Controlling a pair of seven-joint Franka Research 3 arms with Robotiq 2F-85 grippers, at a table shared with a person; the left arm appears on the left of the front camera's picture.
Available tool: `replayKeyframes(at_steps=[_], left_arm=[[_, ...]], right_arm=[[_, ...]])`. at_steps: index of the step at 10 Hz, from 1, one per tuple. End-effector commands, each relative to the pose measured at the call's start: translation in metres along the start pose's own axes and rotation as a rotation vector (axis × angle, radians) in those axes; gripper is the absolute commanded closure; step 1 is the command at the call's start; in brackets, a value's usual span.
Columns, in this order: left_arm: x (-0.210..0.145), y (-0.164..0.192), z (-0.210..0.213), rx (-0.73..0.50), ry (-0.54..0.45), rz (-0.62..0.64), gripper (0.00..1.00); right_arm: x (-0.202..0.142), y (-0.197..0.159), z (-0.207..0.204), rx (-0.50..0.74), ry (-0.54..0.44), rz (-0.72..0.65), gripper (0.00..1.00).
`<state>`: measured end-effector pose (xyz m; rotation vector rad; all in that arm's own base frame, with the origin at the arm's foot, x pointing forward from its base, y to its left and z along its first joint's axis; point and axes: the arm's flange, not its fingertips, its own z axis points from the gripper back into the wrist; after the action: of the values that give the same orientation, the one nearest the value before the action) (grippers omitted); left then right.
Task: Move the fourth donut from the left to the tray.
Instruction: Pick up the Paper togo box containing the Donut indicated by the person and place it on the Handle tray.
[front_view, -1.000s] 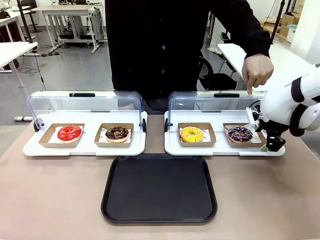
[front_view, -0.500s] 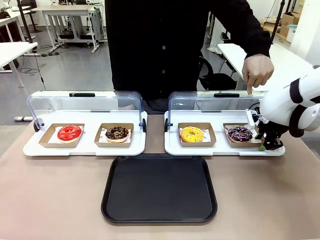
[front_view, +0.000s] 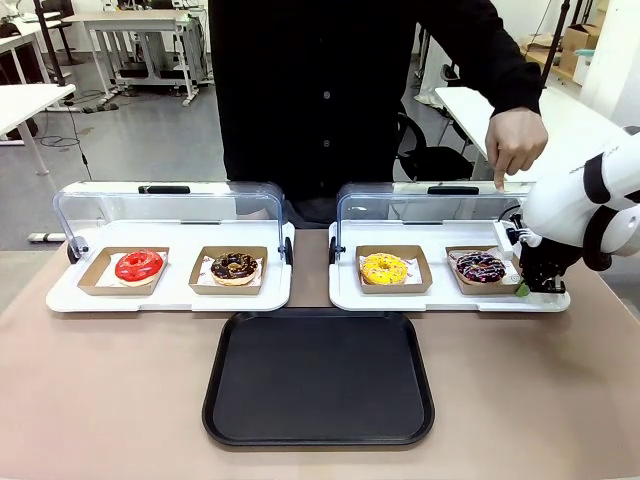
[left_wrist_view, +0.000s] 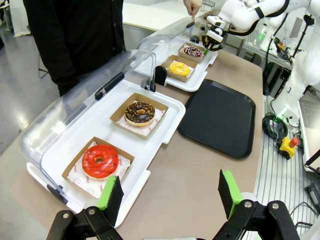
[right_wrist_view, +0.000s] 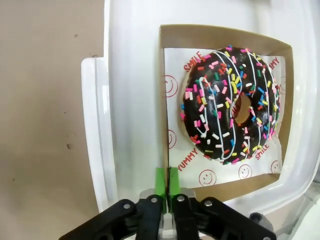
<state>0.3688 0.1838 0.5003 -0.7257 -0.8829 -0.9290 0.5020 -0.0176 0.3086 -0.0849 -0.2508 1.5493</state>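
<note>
The right gripper (right_wrist_view: 167, 181) is pinched tight on the near wall of the small brown card box (right_wrist_view: 215, 34). The fourth donut (right_wrist_view: 232, 112) sits in that box, at about 1 o'clock from the pads. It is round, with no long side. In the front view the black tray (front_view: 318, 380) lies at 8 o'clock from the box. The left gripper (left_wrist_view: 170, 195) is far off, wide and holding nothing. Red words on the paper (right_wrist_view: 175, 70) say SMILE and YUMMY.

Clamps right gripper (right_wrist_view: 167, 176) shut on cardboard tray (right_wrist_view: 225, 34) wall, wrist pointing down; holds left gripper (left_wrist_view: 170, 190) aloft, jaws wide apart.
</note>
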Motion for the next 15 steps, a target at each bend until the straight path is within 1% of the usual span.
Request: replayKeyframes(at_steps=[1, 2, 3, 4, 5, 7, 8, 9, 10, 13, 15], left_arm=[[0.001, 0.001, 0.001, -0.003, -0.027, -0.018, 0.00], [0.001, 0.001, 0.001, -0.003, -0.027, -0.018, 0.00], [0.001, 0.001, 0.001, -0.003, -0.027, -0.018, 0.00], [0.001, 0.001, 0.001, -0.003, -0.027, -0.018, 0.00], [0.001, 0.001, 0.001, -0.003, -0.027, -0.018, 0.00], [0.001, 0.001, 0.001, -0.003, -0.027, -0.018, 0.00], [0.001, 0.001, 0.001, -0.003, -0.027, -0.018, 0.00], [0.001, 0.001, 0.001, -0.003, -0.027, -0.018, 0.00], [0.001, 0.001, 0.001, -0.003, -0.027, -0.018, 0.00], [0.001, 0.001, 0.001, -0.003, -0.027, -0.018, 0.00], [0.001, 0.001, 0.001, -0.003, -0.027, -0.018, 0.00]], right_arm=[[-0.001, -0.003, 0.006, 0.019, 0.002, 0.010, 1.00], [-0.002, -0.003, 0.006, 0.021, 0.009, 0.016, 1.00], [-0.004, -0.005, 0.007, 0.003, -0.039, 0.000, 1.00], [-0.005, -0.009, 0.012, 0.014, -0.065, -0.074, 1.00], [-0.001, -0.001, 0.001, 0.005, -0.004, -0.004, 1.00], [-0.001, -0.001, 0.001, 0.005, -0.004, -0.004, 1.00], [-0.002, -0.002, 0.002, 0.014, -0.015, -0.023, 0.98], [0.001, 0.001, 0.018, -0.048, -0.001, -0.060, 0.98], [0.007, 0.008, 0.030, -0.089, -0.014, -0.062, 0.98], [0.038, 0.034, 0.062, -0.112, -0.031, -0.060, 0.98], [0.076, 0.067, 0.081, -0.118, -0.041, -0.042, 0.98]])
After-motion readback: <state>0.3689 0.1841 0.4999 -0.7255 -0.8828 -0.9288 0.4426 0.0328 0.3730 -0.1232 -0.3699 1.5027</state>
